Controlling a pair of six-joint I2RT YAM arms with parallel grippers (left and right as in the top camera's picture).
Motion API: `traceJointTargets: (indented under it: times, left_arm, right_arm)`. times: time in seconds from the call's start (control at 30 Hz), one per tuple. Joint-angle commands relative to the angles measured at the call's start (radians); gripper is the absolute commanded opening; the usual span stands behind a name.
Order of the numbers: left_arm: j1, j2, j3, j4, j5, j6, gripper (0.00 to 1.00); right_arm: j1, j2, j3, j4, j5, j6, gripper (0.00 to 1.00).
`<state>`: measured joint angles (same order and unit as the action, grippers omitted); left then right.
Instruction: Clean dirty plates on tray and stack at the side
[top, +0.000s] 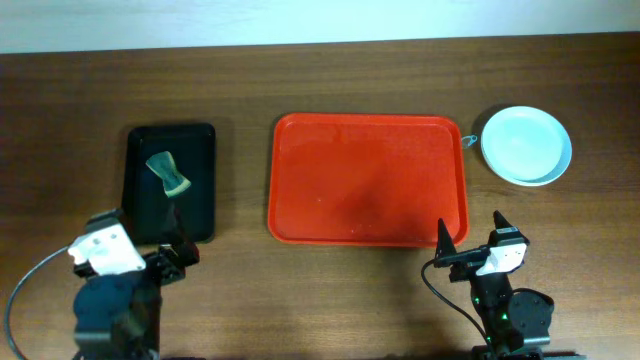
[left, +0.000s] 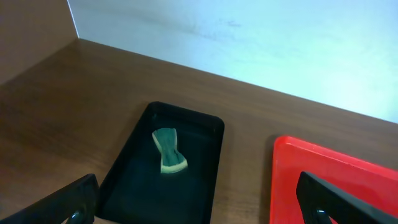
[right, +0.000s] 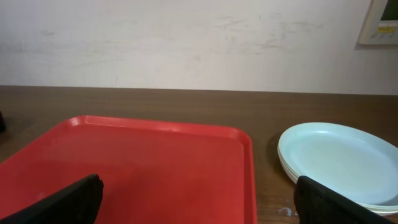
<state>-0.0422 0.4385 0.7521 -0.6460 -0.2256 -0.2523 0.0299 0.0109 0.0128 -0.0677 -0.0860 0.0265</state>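
The red tray lies at the table's middle with nothing on it; it also shows in the right wrist view and at the left wrist view's right edge. The pale plates sit stacked on the table right of the tray, also in the right wrist view. My left gripper is open and empty near the front edge, below the black tray. My right gripper is open and empty, in front of the red tray's near right corner.
A black tray at the left holds a green sponge, also seen in the left wrist view. A small smudge on the table lies between the red tray and the plates. A pale wall stands behind the table.
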Motion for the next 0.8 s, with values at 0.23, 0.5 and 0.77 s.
traceJointTargets:
  times: [0.23, 0.5, 0.77]
  left_arm:
    - [0.033, -0.293, -0.430, 0.342, 0.051, 0.019, 0.99]
    - [0.033, -0.396, -0.675, 0.748, 0.090, 0.016, 0.99]
    - [0.037, -0.434, -0.744, 0.723, 0.090, 0.016, 0.99]
  right_arm:
    - [0.008, -0.007, -0.007, -0.004, 0.009, 0.008, 0.98]
    - [0.007, -0.007, -0.007, -0.004, 0.009, 0.008, 0.98]
    - [0.007, -0.007, -0.007, -0.004, 0.009, 0.008, 0.98]
